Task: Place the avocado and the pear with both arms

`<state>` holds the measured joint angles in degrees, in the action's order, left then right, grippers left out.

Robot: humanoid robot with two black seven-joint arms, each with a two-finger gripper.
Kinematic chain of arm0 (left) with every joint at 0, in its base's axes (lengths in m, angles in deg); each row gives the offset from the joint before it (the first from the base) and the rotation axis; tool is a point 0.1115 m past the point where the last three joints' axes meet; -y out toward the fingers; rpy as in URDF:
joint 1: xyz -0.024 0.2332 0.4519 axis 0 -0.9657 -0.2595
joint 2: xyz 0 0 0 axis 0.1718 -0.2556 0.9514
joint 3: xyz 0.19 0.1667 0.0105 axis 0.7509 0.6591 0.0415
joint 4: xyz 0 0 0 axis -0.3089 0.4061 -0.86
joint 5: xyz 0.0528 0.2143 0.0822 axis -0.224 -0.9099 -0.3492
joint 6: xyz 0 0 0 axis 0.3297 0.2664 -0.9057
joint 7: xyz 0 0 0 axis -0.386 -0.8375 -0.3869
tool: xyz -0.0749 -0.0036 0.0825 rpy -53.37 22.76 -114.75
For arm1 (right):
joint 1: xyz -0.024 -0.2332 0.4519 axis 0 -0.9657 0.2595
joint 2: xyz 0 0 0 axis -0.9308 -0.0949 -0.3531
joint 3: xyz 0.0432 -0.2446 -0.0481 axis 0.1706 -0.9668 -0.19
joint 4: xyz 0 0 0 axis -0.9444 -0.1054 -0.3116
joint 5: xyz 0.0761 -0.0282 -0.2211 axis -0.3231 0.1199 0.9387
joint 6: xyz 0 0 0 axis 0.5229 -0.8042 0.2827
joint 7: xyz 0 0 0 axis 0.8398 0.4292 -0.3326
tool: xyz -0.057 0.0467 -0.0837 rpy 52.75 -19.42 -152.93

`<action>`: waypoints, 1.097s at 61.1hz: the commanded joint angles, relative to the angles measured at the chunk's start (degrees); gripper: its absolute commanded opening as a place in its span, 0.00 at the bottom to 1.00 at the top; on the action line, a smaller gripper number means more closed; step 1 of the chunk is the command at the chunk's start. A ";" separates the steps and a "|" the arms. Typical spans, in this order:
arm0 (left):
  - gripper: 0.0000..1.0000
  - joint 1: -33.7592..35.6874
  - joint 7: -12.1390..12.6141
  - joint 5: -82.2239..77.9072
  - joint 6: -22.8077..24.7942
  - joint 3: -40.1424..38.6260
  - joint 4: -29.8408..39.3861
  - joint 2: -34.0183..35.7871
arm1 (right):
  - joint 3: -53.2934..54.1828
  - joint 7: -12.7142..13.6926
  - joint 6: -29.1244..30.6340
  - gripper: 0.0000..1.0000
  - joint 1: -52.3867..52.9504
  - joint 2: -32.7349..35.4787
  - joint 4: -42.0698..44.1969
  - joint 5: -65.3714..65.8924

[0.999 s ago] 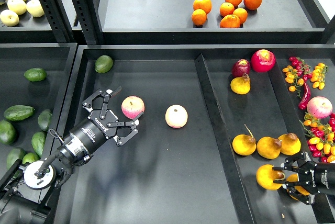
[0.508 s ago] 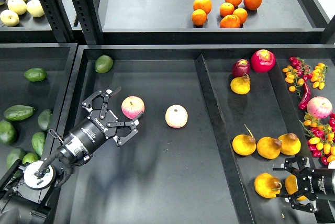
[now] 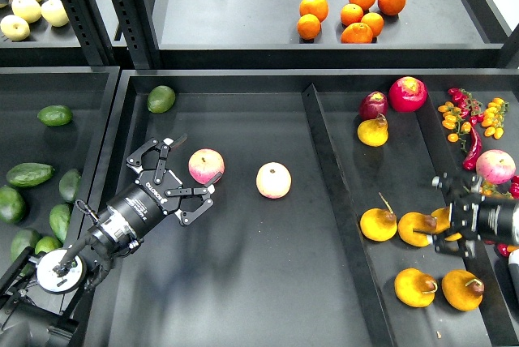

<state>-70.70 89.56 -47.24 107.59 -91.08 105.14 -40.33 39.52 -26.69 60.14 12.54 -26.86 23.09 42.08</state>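
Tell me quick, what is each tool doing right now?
Left tool: open, empty, beside a pink apple.
Right tool: cannot tell if open or shut; it is over the yellow pears.

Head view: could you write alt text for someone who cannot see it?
Two black robot arms work over dark fruit trays: the left gripper open beside a pink-red apple, the right gripper among yellow pears. Oranges sit on the shelf behind, avocados far left.

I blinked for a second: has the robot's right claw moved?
Yes. The right gripper has moved up the tray, from the front-row pears to the middle row.
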 commanded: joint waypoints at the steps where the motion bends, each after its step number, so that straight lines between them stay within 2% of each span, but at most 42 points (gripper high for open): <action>1: 0.92 0.00 -0.04 0.02 0.00 -0.05 0.00 0.00 | 7.97 0.00 0.00 0.92 0.11 -6.75 3.03 -0.17; 15: 0.93 0.00 -0.92 0.11 0.00 -0.40 0.09 0.00 | 20.53 0.00 0.00 0.92 0.20 -20.72 10.15 6.85; 31: 0.93 0.00 -1.36 1.69 0.00 -0.31 0.00 0.00 | 22.91 -0.22 0.00 0.92 -0.06 -28.29 12.88 11.87; 33: 0.93 0.00 -1.36 1.69 0.00 -0.31 0.00 0.00 | 22.91 -2.67 0.00 0.92 0.02 -29.34 13.67 11.96; 35: 0.93 0.00 -1.36 1.69 0.00 -0.31 0.00 0.00 | 22.91 -3.65 0.00 0.93 0.02 -29.78 14.11 11.96; 37: 0.93 0.00 -1.45 1.69 0.00 -0.31 0.00 0.00 | 22.91 -6.62 0.00 0.93 0.02 -30.66 14.81 12.22; 38: 0.93 0.00 -1.45 1.69 0.00 -0.31 0.00 0.00 | 22.91 -7.25 0.00 0.94 0.02 -30.84 14.90 12.31; 39: 0.93 0.00 -1.45 1.69 0.00 -0.31 -0.08 0.00 | 22.91 -10.73 0.00 0.98 0.02 -31.80 15.77 13.01; 42: 0.93 0.00 -1.62 1.78 0.00 -0.31 -0.26 0.00 | 23.00 -13.39 0.00 0.99 0.02 -32.94 16.66 13.63; 47: 0.93 0.00 -2.41 1.78 0.00 -0.31 -0.44 0.00 | 23.09 -16.04 0.00 0.99 0.02 -34.96 17.98 13.72; 51: 0.93 0.00 -3.20 2.22 0.00 -0.31 -0.52 0.00 | 23.35 -17.18 0.00 0.99 0.02 -35.32 19.65 13.80; 67: 0.93 0.00 -4.17 5.38 0.00 -0.22 -1.40 0.00 | 28.27 -17.27 0.00 0.99 -0.06 -35.32 23.34 14.16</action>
<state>-70.70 85.59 -42.55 107.59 -91.32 104.22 -40.34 65.95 -43.90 60.14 12.58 -62.16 45.19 56.17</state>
